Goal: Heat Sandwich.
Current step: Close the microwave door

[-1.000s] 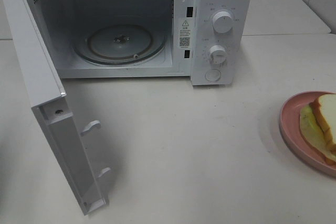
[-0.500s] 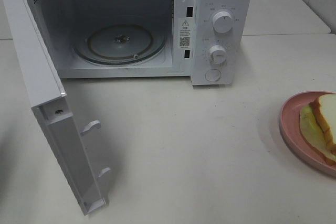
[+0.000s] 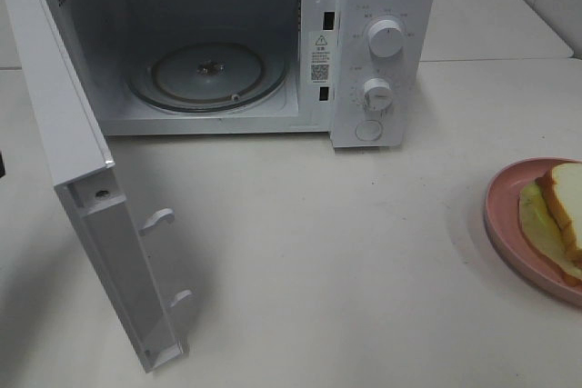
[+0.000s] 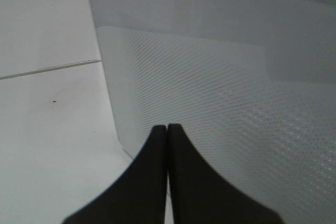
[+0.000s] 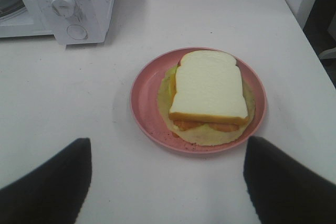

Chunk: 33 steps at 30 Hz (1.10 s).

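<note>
sandwich (image 5: 209, 87) on pink plate (image 5: 144, 100), microwave (image 3: 382, 6) door (image 3: 64, 143) open

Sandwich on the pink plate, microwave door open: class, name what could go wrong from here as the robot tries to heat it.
1. The sandwich lies loose on the pink plate, filling overhanging; tilting the plate in a lift could slide it off.
2. The plate sits well right of the microwave, so the carry is long, and the opening may be tight.
3. The open door juts forward with the shut left gripper close beside it; a bump could swing it into the path. The right gripper is open, holding nothing.
</note>
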Each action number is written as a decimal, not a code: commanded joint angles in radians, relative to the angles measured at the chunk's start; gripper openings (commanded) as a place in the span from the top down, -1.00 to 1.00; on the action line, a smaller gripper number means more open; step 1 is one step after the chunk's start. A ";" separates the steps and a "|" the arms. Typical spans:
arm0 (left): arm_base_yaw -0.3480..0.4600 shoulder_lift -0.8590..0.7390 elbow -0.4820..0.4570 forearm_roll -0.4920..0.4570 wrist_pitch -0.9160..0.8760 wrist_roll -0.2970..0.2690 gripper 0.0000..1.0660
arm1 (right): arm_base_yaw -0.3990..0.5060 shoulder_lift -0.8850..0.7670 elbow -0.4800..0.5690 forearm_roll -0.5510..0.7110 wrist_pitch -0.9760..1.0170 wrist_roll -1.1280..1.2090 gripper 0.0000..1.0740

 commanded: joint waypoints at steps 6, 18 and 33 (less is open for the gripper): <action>-0.056 0.109 -0.038 -0.003 -0.091 -0.002 0.99 | -0.006 -0.025 0.001 0.004 0.000 -0.012 -0.42; -0.166 0.197 -0.127 -0.097 -0.104 0.008 0.99 | -0.006 -0.025 0.001 0.004 0.000 -0.012 -0.42; -0.371 0.305 -0.233 -0.411 -0.105 0.208 0.99 | -0.006 -0.025 0.001 0.004 0.000 -0.012 -0.42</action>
